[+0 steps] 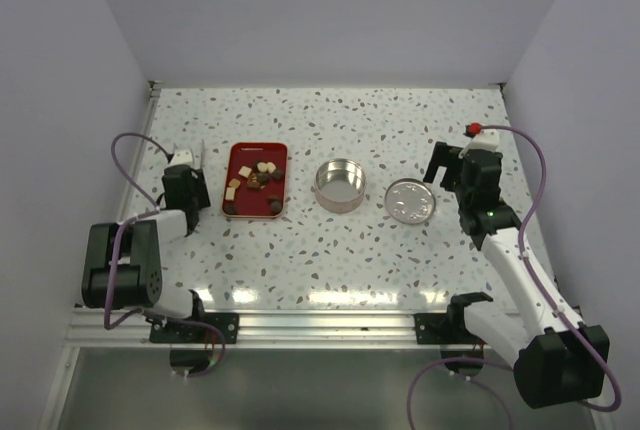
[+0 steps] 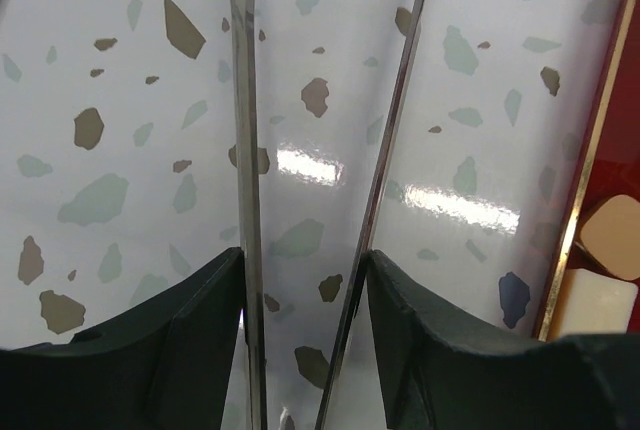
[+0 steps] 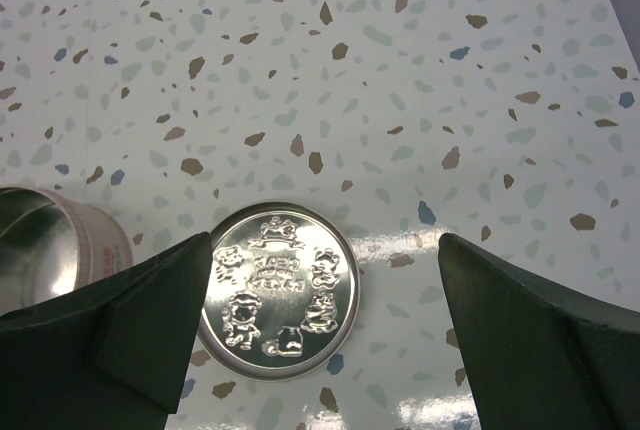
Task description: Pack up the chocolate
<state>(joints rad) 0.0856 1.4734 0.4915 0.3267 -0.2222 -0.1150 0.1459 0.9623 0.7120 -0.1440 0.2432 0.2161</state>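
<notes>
- Here, on the far left of the speckled worktop (image 1: 330,120), the left end effector (image 1: 185,166) is hovering low, just beside the left rim of the red tray (image 1: 280,154).
- In the left wrist view, the 2 thin metal arms of the tongs held between its dark fingers (image 2: 243,150) are standing a little apart, with only a narrow strip of bare worktop showing between them; they are gripping nothing.
- The chocolate (image 1: 255,185) is lying in the red tray, roughly 10 small pieces in dark brown, light brown and cream-white, scattered mostly through the middle and near end of it.
- At the right edge of the left wrist view, a light brown piece (image 2: 610,237) and a cream-white piece (image 2: 596,306) are sitting just inside the tray's gold-edged rim.
- To the right of the tray, the round silver tin (image 1: 340,202) is standing upright and uncovered, near the tray but not touching it.
- Right of the tin, its lid (image 1: 410,201) is lying flat on the worktop, its embossed face up, close to the tin yet apart from it.
- Farthest right, the right end effector (image 1: 452,165) is hanging above the worktop beside the lid, its 2 dark fingers (image 3: 150,320) spread wide and clamping nothing.
- In the right wrist view, the lid is showing in the gap between those fingers, with the tin's wall at the left edge.
</notes>
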